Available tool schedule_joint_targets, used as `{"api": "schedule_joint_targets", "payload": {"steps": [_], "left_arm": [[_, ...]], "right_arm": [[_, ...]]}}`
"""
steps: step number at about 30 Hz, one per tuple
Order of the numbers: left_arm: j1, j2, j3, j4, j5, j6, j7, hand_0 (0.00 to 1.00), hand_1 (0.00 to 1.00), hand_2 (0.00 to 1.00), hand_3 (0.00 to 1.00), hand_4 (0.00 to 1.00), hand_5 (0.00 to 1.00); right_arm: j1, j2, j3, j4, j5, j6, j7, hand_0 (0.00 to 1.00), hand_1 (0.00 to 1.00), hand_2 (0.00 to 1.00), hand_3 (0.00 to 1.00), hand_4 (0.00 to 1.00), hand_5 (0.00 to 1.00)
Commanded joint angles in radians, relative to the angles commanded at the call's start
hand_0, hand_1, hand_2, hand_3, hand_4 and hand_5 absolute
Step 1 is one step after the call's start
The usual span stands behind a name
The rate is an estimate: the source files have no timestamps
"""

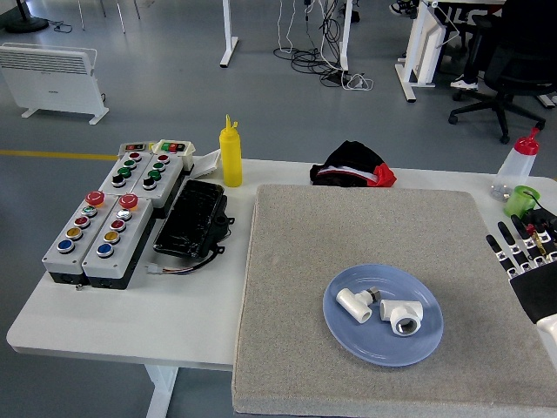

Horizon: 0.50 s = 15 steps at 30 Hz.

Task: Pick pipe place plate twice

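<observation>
1. Right hand (528, 266) sits at the right edge of frame, over the right border of the grey mat (287, 261); fingers spread, holding nothing, well apart from the plate.
2. Left hand not in frame.
3. Blue plate (348, 335) lies on the mat, front-right of centre.
4. Two white pipe fittings on the plate: tee fitting (355, 304) on the left half, tee fitting (402, 315) on the right half. They sit just beside each other near the plate's middle; can't tell if they touch.
5. White table (113, 318) carries the mat on its right portion.
6. Left of the mat: black tray-like object (191, 218), then four grey button boxes (100, 235) with coloured buttons along the table's left side.
7. Yellow squeeze bottle (231, 155) stands upright at the far edge, near the mat's far-left corner.
8. Black-and-red cloth (352, 165) bunched at the far edge behind the mat.
9. Clear bottle with red cap (517, 165) and a green cup (522, 200) at the far-right corner, beyond the hand.
</observation>
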Motion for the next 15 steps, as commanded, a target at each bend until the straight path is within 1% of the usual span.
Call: {"api": "schedule_joint_targets", "payload": {"steps": [4,5,10,11,15], "left_arm": [[-0.001,0.0,0.001,0.0,-0.001,0.0,0.0,0.601,0.644,0.671,0.69,0.502,0.998],[-0.001,0.0,0.001,0.0,-0.001,0.0,0.001,0.6,0.644,0.67,0.689,0.499,0.998],[0.002,0.0,-0.001,-0.001,0.007,0.003,0.009,0.6,0.644,0.67,0.689,0.499,0.998],[0.003,0.0,-0.001,-0.001,0.008,0.004,0.011,0.601,0.641,0.669,0.687,0.498,0.998],[0.007,0.0,-0.001,-0.001,0.019,0.011,0.022,0.601,0.641,0.669,0.687,0.498,0.998]], "right_arm": [[0.001,0.0,0.002,0.0,-0.004,0.001,0.0,0.998,0.93,0.998,0.943,0.66,0.738],[0.001,0.0,0.002,0.0,-0.005,0.001,0.0,0.998,0.93,0.998,0.963,0.753,0.722],[-0.002,-0.001,-0.003,-0.001,-0.014,0.018,-0.01,0.998,0.93,0.998,0.963,0.753,0.722],[-0.003,-0.002,-0.004,-0.001,-0.014,0.022,-0.011,0.998,0.935,0.998,0.986,0.838,0.693],[-0.007,-0.004,-0.007,-0.001,-0.009,0.027,-0.018,0.998,0.935,0.998,0.986,0.838,0.693]]}}
